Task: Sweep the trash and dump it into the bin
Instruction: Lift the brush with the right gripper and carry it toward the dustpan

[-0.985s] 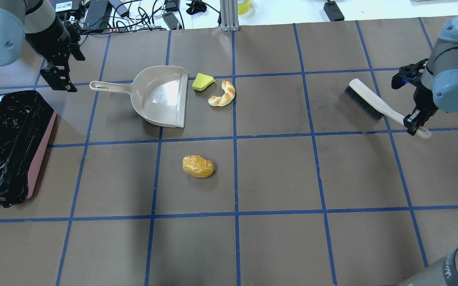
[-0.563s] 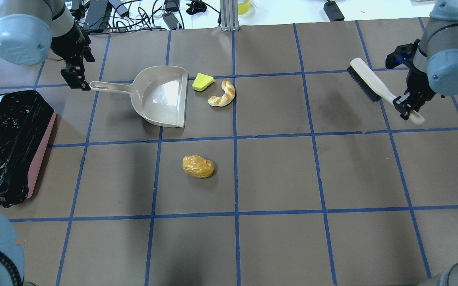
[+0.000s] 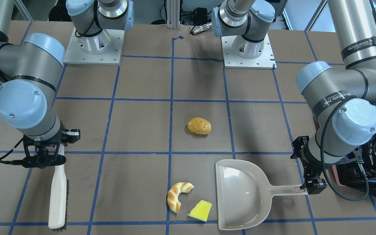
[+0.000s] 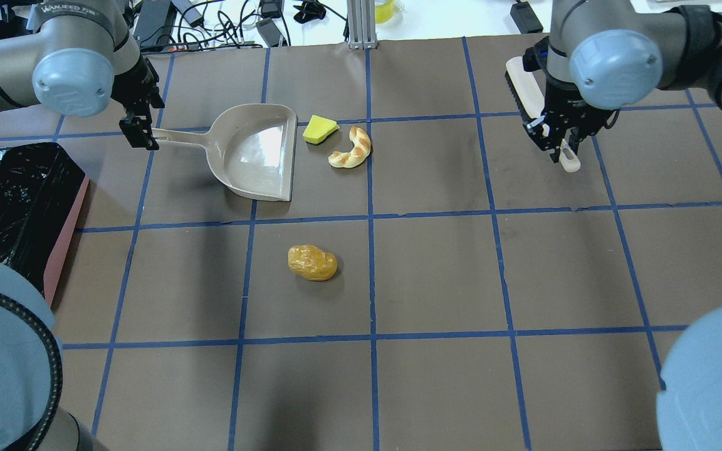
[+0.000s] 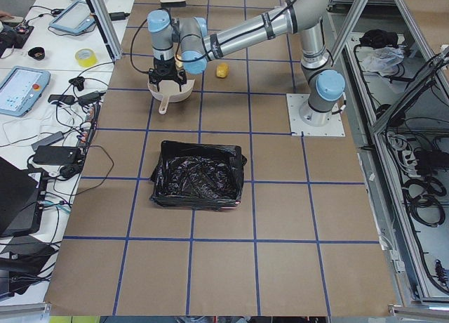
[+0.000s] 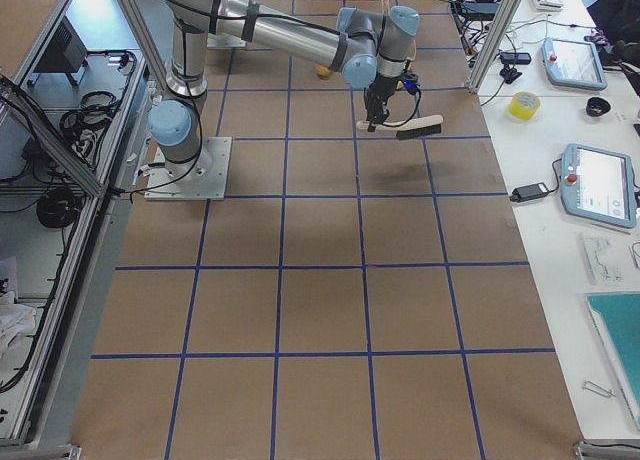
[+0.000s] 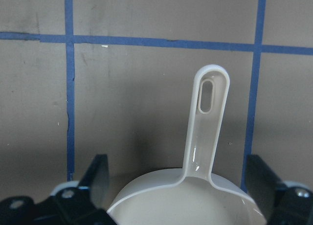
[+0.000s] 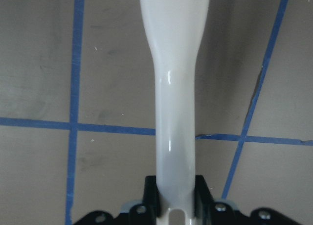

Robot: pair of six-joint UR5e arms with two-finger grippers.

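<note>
The trash lies on the brown table: a golden bread roll, a striped croissant and a yellow wedge, the last two just off the mouth of a beige dustpan. My left gripper is open, its fingers high above the end of the dustpan handle. My right gripper is shut on the white handle of a brush at the far right. The bin, pink with a black bag, stands at the left edge.
Cables, chargers and tablets lie on the white bench beyond the table's far edge, with an aluminium post at its middle. Both arm bases sit on the robot's side. Blue tape lines grid the table.
My left gripper has moved right, from beside the bin's far corner to the dustpan handle's end. The right arm has carried the brush leftward and farther away, turning it more lengthwise.
</note>
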